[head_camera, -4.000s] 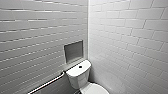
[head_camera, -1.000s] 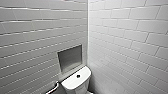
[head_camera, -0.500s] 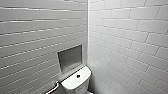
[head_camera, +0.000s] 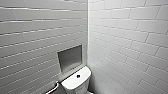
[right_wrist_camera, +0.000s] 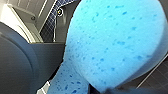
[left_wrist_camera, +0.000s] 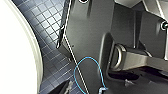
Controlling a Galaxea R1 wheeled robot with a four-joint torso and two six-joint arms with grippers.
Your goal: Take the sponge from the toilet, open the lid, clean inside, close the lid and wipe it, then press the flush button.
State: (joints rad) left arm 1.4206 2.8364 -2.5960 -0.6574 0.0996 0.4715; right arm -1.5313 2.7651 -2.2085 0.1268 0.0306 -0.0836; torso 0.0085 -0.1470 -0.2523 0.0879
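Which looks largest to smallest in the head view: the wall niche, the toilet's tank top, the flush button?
1. Wall niche and tank top: they look about alike, so they are not ranked against each other.
2. Flush button: clearly the smallest.

1. Right gripper (right_wrist_camera: pixel 105 88) is clamped on the sponge (right_wrist_camera: pixel 115 42), holding it close to the wrist camera.
2. One dark finger (right_wrist_camera: pixel 112 90) shows at the sponge's edge.
3. Left wrist: dark plate (left_wrist_camera: pixel 90 37), jointed bar (left_wrist_camera: pixel 140 57), thin blue cable (left_wrist_camera: pixel 99 72) looped across the plate.
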